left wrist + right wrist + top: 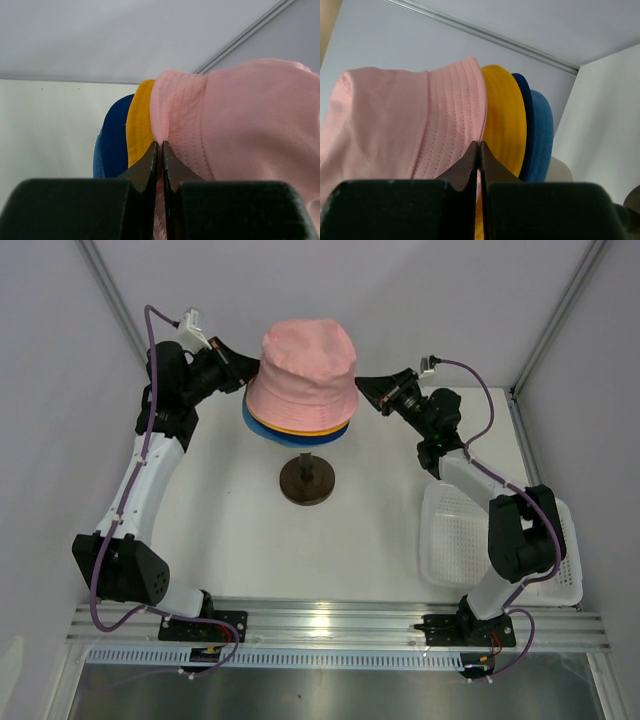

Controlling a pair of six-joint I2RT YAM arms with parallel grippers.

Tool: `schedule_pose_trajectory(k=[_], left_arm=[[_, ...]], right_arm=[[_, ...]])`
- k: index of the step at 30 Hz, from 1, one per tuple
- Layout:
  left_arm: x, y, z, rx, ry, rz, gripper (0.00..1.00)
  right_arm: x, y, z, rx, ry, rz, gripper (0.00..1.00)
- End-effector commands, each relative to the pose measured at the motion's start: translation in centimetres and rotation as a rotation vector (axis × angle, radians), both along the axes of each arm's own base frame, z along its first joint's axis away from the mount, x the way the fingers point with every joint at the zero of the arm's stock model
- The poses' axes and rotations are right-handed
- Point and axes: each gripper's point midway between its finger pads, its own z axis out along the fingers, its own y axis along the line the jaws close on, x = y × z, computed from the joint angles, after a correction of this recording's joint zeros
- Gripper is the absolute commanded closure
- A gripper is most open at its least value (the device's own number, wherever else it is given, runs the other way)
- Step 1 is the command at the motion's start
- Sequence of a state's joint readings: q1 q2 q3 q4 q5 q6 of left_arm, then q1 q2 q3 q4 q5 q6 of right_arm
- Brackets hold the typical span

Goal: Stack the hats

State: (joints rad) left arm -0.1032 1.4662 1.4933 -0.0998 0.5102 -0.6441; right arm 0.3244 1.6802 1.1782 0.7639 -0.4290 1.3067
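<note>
The pink hat (303,368) sits on top of a stack over the yellow hat (300,428), the navy hat and the light blue hat (296,440), all on the mannequin stand. My left gripper (247,373) is shut on the pink hat's brim (172,107) at its left side. My right gripper (362,386) is shut on the pink brim (452,115) at its right side. In the left wrist view the yellow (140,125), navy (117,135) and light blue (98,157) brims show beside the pink one. In the right wrist view the yellow (507,120), navy (524,95) and light blue (542,135) brims show.
The stand's dark round base (307,481) rests on the white table mid-field. A white mesh basket (455,540) lies at the right, under my right arm. Grey walls close in the back and sides.
</note>
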Motion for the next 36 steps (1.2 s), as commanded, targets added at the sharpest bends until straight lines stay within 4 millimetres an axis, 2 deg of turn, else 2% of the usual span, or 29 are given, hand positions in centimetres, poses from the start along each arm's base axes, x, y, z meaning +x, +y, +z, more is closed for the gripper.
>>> schedule_pose_trajectory(k=[1,7,11,16,20,21,23,24,27,28,29,30,31,32,33,34,35,36], left_arm=[[-0.7,-1.2,-2.5,0.044,0.078,-0.066,0.92],[-1.0,-0.8,-2.9,0.064,0.082,-0.048,0.92],[-1.0,-0.3,-3.8,0.089,0.103,-0.019,0.92],[-1.0,0.4,-4.5,0.126,0.109,0.013,0.91],[-1.2,0.3,-4.0,0.122,0.1,0.009,0.89],[-1.5,0.3,-3.5,0.115,0.091,0.009,0.88],[-1.9,0.2,-3.0,0.11,0.081,0.009,0.87],[-2.3,0.4,-2.4,0.111,0.068,0.021,0.86],[-2.8,0.9,-0.8,0.11,0.027,0.051,0.78],[-3.3,1.0,0.1,0.112,0.002,0.059,0.68],[-3.6,1.3,0.6,0.114,-0.01,0.071,0.62],[-3.8,1.6,1.2,0.117,-0.023,0.089,0.56],[-3.9,2.1,1.9,0.123,-0.041,0.122,0.43],[-4.8,2.5,3.0,0.12,-0.066,0.14,0.35],[-5.2,2.8,3.6,0.121,-0.082,0.156,0.27],[-5.5,3.4,4.2,0.131,-0.099,0.188,0.15],[-6.7,4.0,5.1,0.136,-0.118,0.213,0.11],[-7.3,4.6,5.5,0.145,-0.127,0.242,0.07]], right_arm=[[-0.7,0.6,-3.7,-0.065,0.05,0.007,1.0],[-1.5,2.1,-8.2,-0.129,0.125,0.061,1.0],[-2.1,3.1,-9.9,-0.172,0.156,0.107,1.0],[-2.7,2.9,-12.0,-0.268,0.176,0.098,1.0],[-2.9,2.0,-12.1,-0.339,0.166,0.053,1.0],[-3.2,1.7,-11.1,-0.345,0.144,0.041,1.0],[-3.2,1.1,-10.8,-0.39,0.122,0.012,1.0],[-3.5,0.7,-9.6,-0.401,0.092,-0.001,0.98],[-3.2,-0.7,-7.3,-0.466,0.034,-0.048,0.73],[-3.5,-1.3,-6.4,-0.482,0.028,-0.055,0.57],[-3.4,-1.6,-4.4,-0.496,-0.03,-0.058,0.5],[-3.0,-2.8,-3.3,-0.506,-0.054,-0.08,0.42],[-3.2,-3.6,-2.9,-0.528,-0.051,-0.081,0.25],[-2.9,-4.4,-1.2,-0.54,-0.076,-0.108,0.19],[-2.0,-6.6,-0.9,-0.576,-0.068,-0.157,0.16],[-2.1,-7.9,-1.7,-0.611,-0.007,-0.168,0.1],[-2.1,-9.2,-0.5,-0.62,-0.019,-0.197,0.09],[-2.1,-10.5,-0.5,-0.645,-0.018,-0.219,0.08]])
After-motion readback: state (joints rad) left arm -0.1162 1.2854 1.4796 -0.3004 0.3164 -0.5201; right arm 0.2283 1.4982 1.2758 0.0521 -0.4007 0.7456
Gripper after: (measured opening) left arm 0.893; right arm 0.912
